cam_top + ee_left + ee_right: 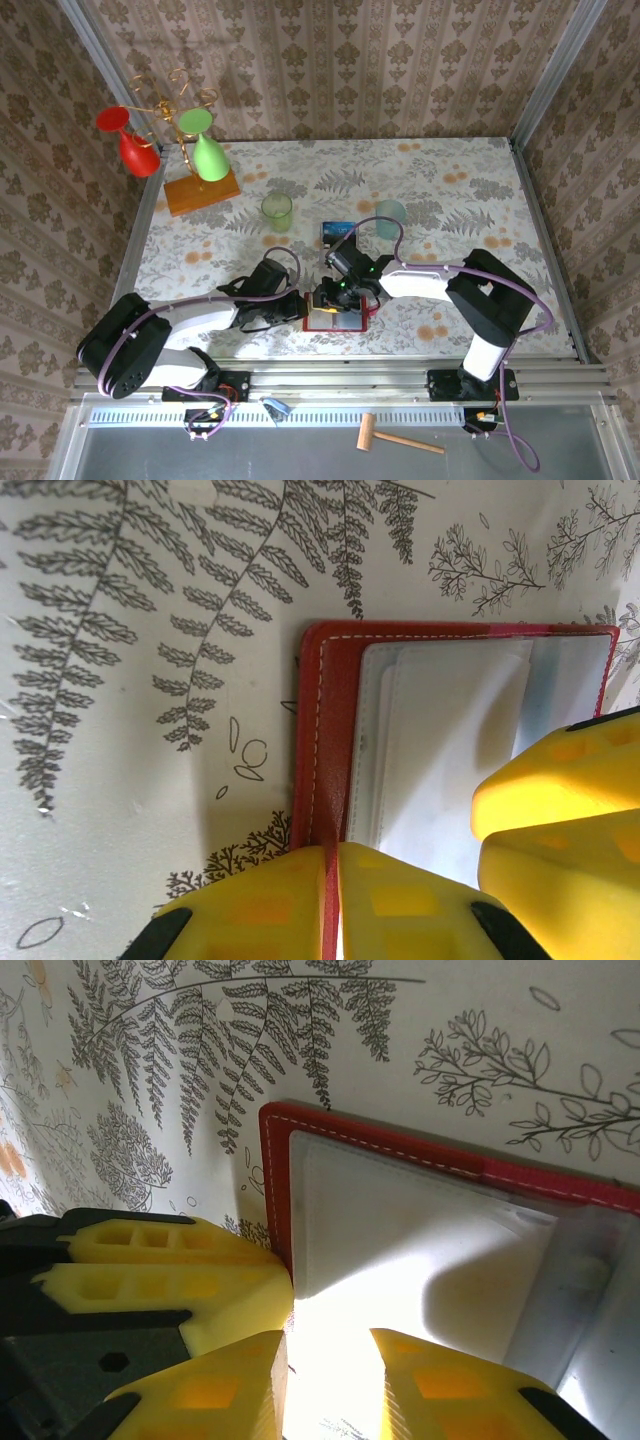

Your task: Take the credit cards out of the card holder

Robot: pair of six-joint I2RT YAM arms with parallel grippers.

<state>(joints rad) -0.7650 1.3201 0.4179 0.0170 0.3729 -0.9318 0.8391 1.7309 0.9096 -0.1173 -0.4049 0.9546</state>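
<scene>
The red card holder [340, 325] lies open on the table near the front edge, clear pockets up. My left gripper [302, 306] is shut on its left red edge [335, 680], the flap pinched between the yellow fingers [260, 900]. My right gripper [340, 296] hovers low over the pockets from the far side, jaws a little apart [328, 1345] above a pale surface [400, 1230] in the clear pocket; I cannot tell whether it is a card. A dark blue credit card [337, 231] lies on the table behind the holder.
A green cup [277, 211] and a clear bluish cup [391, 216] stand behind the holder. At the back left is a wire stand on an orange wooden base [203, 190] with red and green glasses. A wooden mallet [400, 438] lies below the table's front rail.
</scene>
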